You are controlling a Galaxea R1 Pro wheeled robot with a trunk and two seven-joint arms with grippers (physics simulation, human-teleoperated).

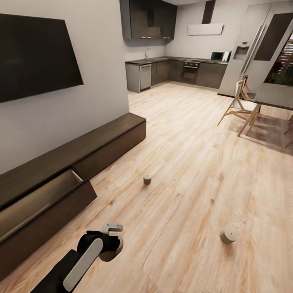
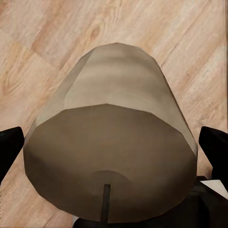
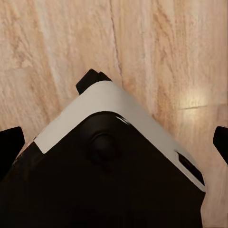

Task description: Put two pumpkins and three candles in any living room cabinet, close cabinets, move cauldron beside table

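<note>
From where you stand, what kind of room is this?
Looks like an open-plan living room joined to a kitchen: wall TV above a low cabinet, kitchen units and a dining chair beyond.

The head camera looks down and forward over the wood floor (image 1: pixel 191 162) from high up. Both wrist cameras face that same floor from close range, the left one tight against a candle (image 2: pixel 114 156) between its claw (image 2: pixel 114 152) fingers.

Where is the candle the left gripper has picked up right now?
The held candle sits between the left gripper's fingers, low in the head view, over the wooden floor just right of the cabinet's open drawer.
</note>
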